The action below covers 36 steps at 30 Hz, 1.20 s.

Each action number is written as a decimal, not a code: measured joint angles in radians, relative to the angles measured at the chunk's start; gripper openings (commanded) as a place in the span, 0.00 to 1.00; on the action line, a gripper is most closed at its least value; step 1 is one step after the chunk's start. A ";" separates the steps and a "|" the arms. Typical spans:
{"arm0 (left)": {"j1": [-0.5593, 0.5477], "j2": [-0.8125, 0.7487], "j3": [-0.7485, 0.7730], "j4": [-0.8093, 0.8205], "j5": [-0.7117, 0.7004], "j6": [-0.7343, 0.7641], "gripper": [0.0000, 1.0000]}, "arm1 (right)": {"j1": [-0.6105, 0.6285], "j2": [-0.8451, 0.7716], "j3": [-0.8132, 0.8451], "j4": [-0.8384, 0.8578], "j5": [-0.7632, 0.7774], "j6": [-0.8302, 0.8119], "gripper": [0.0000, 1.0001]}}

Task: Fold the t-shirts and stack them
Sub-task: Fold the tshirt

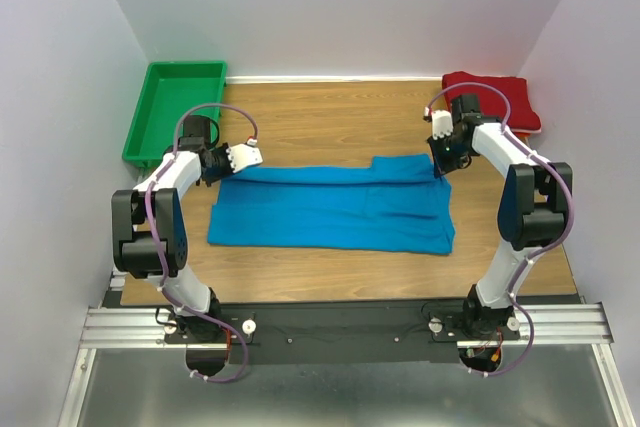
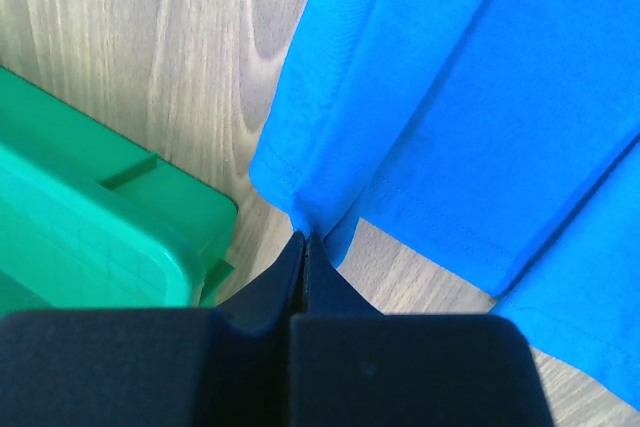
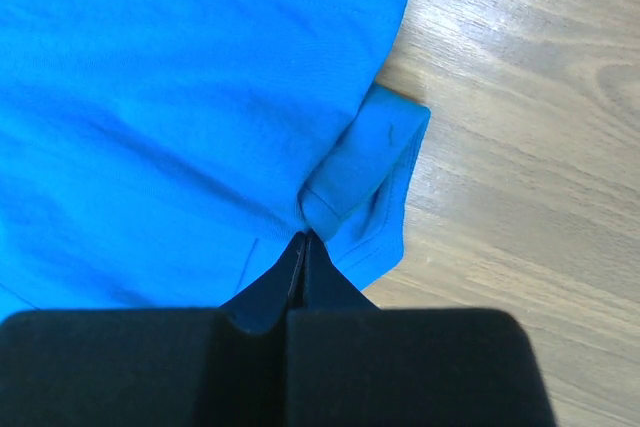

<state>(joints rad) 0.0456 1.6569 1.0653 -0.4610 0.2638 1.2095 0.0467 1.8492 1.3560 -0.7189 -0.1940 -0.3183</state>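
I'm pinching blue t-shirt (image 1: 330,212) far corners, left gripper (image 2: 305,240) and right gripper (image 3: 303,238) both clamped on cloth. Folding partway; red t-shirt (image 1: 495,97) lying far right, stacking not begun.

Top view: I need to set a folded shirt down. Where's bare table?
Bare wood: between green tray and red shirt, beyond the blue shirt; between it and the arm bases. Crowded at its far corners, where left tool and right tool pinch it.
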 measured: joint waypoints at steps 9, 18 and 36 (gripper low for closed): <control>-0.002 0.000 -0.042 -0.006 -0.003 0.002 0.00 | 0.000 0.014 -0.001 0.000 0.003 -0.021 0.00; -0.005 0.000 -0.066 -0.010 -0.010 0.005 0.27 | 0.000 0.019 -0.001 -0.009 0.000 -0.039 0.01; -0.046 -0.054 0.132 -0.228 0.113 0.038 0.42 | 0.000 0.013 0.186 -0.158 -0.034 -0.093 0.35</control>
<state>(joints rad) -0.0006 1.6028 1.1969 -0.6888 0.3763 1.2472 0.0467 1.8622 1.5421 -0.8764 -0.2283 -0.4114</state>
